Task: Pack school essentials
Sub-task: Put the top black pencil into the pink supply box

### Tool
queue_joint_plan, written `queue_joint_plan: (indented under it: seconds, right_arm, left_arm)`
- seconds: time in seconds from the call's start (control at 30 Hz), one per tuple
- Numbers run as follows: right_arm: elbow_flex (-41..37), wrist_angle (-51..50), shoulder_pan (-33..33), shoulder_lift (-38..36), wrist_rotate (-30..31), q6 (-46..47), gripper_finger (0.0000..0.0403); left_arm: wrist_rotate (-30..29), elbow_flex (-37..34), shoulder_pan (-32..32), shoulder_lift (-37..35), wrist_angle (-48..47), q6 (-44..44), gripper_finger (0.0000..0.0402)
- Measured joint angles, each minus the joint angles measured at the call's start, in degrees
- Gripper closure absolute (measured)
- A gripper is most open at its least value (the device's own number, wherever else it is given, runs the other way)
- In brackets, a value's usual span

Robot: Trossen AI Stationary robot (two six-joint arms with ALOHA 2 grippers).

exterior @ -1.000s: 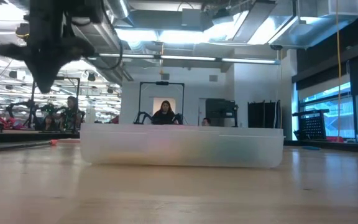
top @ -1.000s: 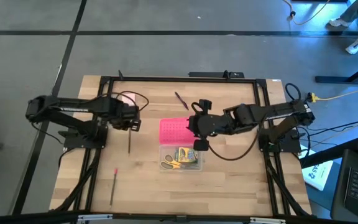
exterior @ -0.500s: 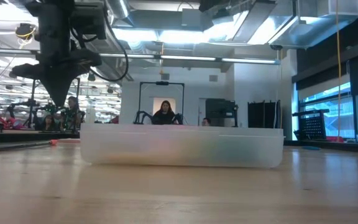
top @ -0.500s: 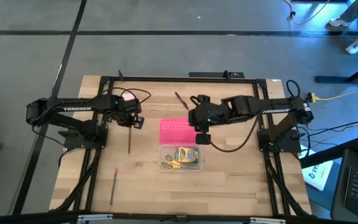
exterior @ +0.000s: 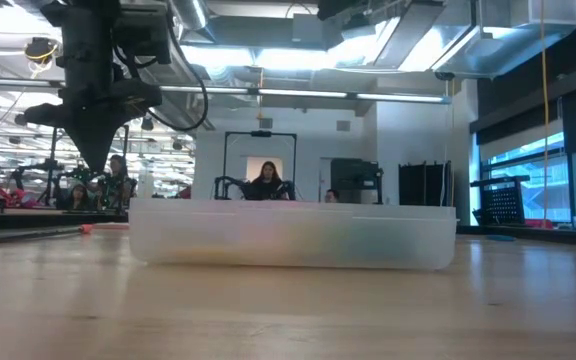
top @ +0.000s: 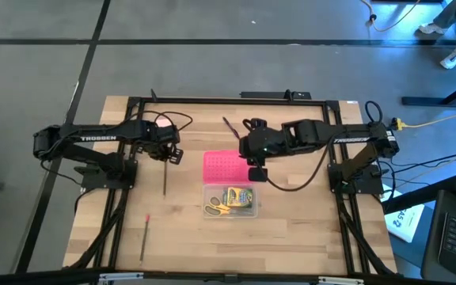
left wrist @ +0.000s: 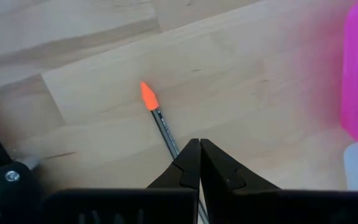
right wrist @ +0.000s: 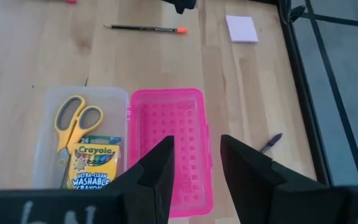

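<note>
A: How far along are we with the packing?

B: Partway, we judge. The clear case [right wrist: 48, 124] already holds the yellow-handled scissors [right wrist: 76, 121] and the crayon box [right wrist: 95, 167]. Its pink lid [right wrist: 166, 146] lies open just beside it, hinged along one side.

A: And what do we still have out on the table [top: 291, 237]?

B: Several things. The dark pencil with the orange tip [left wrist: 157, 115] lies directly under our left gripper [left wrist: 199, 165]. The pale pink pad [right wrist: 242, 29] sits near the far edge, behind that arm. The dark pen [right wrist: 270, 142] lies beyond the lid, and the red pencil [top: 146, 224] lies well apart from the case, towards the table's front left.

A: What are our grippers doing?

B: The left gripper hangs above the orange-tipped pencil with its fingers pressed together, holding nothing. The right gripper [right wrist: 194, 165] hovers over the pink lid, fingers spread and empty.

A: So what remains?

B: Four loose items to collect, then the lid to close, as we see it.
</note>
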Motion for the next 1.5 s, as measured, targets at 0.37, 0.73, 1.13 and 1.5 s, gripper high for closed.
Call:
queue_joint_plan:
  seconds: [0.37,0.73,1.13,1.5]
  right_arm:
    - [0.0,0.8,0.0,0.0,0.0,0.0,0.0270]
    - [0.0,0.8,0.0,0.0,0.0,0.1,0.0270]
    - [0.0,0.7,0.0,0.0,0.0,0.0,0.0270]
    - [0.0,0.9,0.0,0.0,0.0,0.0,0.0270]
  left_arm:
    - [-0.1,0.0,0.0,0.0,0.0,-1.4,0.0401]
    - [-2.0,0.0,0.0,0.0,-0.8,-3.0,0.0401]
    - [-3.0,0.0,0.0,0.0,-0.5,-8.7,0.0371]
    - [-4.5,0.0,0.0,2.7,-0.7,-10.3,0.0254]
